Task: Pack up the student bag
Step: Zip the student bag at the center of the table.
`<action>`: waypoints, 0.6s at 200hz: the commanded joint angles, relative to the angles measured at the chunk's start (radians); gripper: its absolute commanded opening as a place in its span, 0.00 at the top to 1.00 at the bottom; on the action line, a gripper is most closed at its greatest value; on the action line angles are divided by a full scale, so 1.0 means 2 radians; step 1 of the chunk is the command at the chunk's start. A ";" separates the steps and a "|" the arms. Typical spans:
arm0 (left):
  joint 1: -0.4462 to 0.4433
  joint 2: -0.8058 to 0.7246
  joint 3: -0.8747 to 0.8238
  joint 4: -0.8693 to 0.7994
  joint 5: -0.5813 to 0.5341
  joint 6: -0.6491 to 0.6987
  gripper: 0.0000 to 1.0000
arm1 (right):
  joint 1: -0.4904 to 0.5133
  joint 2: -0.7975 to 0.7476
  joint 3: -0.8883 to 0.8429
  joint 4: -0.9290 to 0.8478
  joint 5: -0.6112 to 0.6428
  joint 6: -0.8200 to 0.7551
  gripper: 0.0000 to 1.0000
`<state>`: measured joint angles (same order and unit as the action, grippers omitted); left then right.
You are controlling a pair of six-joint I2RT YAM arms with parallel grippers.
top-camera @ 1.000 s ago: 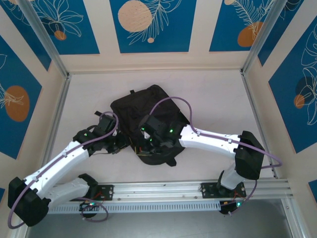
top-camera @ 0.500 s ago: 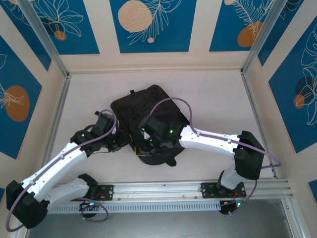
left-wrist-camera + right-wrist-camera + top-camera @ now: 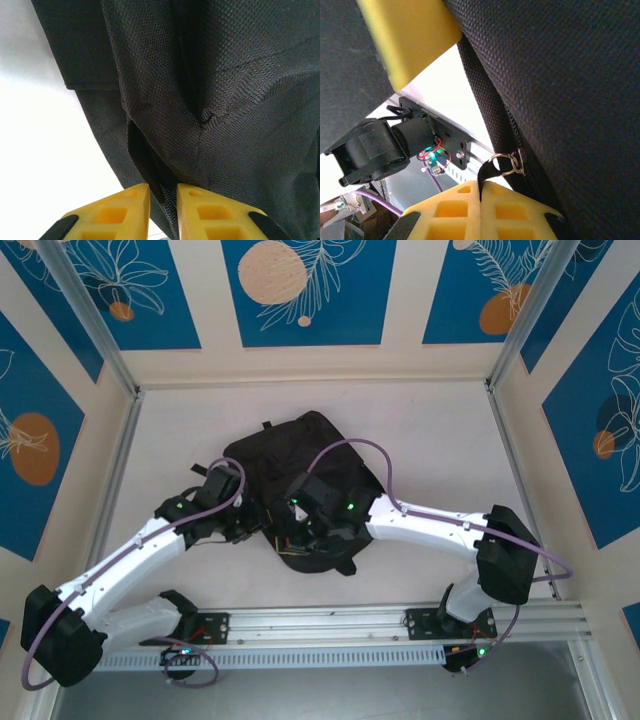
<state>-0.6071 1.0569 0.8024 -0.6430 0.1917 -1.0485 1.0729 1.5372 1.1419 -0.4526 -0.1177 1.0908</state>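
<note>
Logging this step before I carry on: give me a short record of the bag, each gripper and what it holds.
bag: black, soft, lying mid-table
left gripper: at the bag's near-left edge, fingers pinching a fold of its fabric
right gripper: at the bag's near edge, shut on the zip pull
zip pull: black tab looped through a metal ring
bag opening: cannot tell how far it is unzipped
</note>
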 commanded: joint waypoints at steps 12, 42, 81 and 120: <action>-0.003 0.003 -0.017 0.009 -0.030 0.004 0.84 | -0.002 -0.018 -0.012 0.007 -0.018 0.010 1.00; -0.003 0.016 -0.018 0.014 -0.031 0.007 0.89 | -0.001 -0.021 -0.016 0.007 -0.019 0.011 1.00; 0.000 -0.002 0.006 -0.016 -0.062 0.028 1.00 | -0.001 -0.033 -0.019 -0.029 -0.009 0.002 1.00; 0.034 -0.008 0.015 -0.036 -0.050 0.059 1.00 | -0.005 -0.068 -0.041 -0.068 0.007 -0.008 1.00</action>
<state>-0.5880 1.0557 0.8009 -0.6720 0.1390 -0.9913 1.0691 1.4712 1.0946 -0.4873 -0.1051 1.0977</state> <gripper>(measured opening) 0.040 0.060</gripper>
